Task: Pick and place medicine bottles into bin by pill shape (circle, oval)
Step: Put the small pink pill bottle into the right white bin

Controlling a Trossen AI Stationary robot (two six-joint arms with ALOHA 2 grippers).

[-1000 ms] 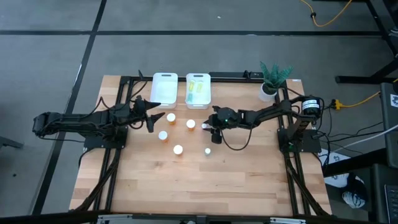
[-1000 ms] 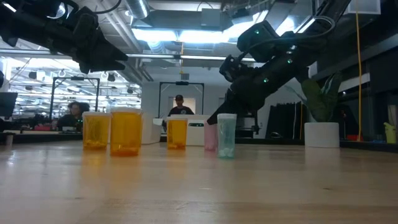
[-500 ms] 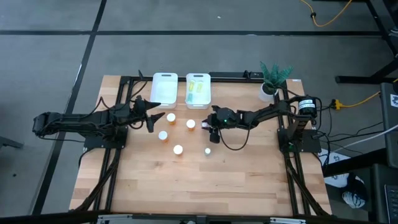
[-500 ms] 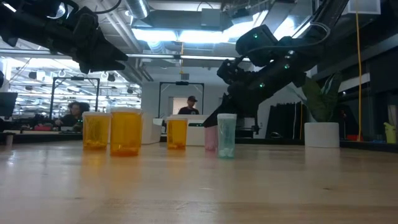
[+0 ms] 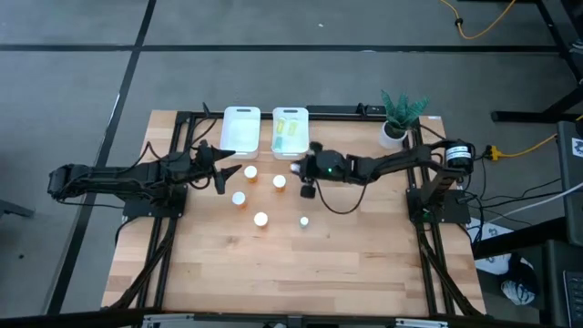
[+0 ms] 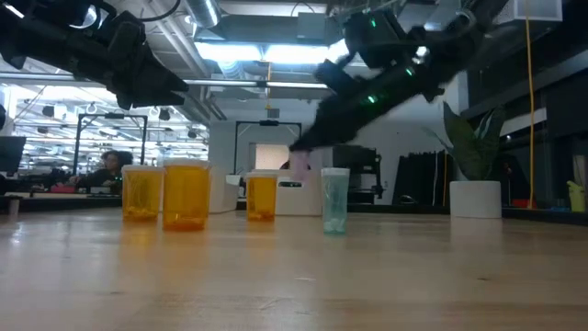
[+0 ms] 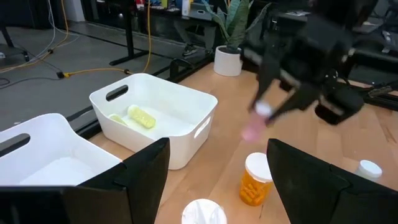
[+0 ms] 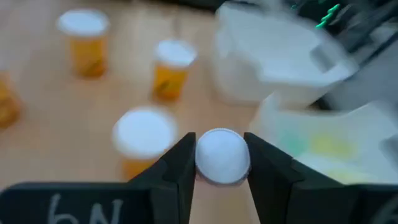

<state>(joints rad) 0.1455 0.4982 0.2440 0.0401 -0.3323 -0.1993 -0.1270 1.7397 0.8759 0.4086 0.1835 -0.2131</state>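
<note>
A slim pinkish medicine bottle with a white round cap (image 8: 222, 155) is clamped between the two dark fingers (image 8: 176, 167) of the right gripper (image 5: 298, 169), lifted clear of the wooden worktop (image 5: 355, 264) beside the white plastic bin holding pale bottles (image 5: 290, 133). The left gripper (image 5: 225, 155) is held open above the orange bottles (image 5: 250, 172).

Place: an open-plan robotics lab or workshop.
Evidence: ceiling light strips (image 6: 276, 51), exposed ducts, a seated person (image 6: 108, 168) at far desks, cables (image 5: 483, 25) trailed over grey floor.
</note>
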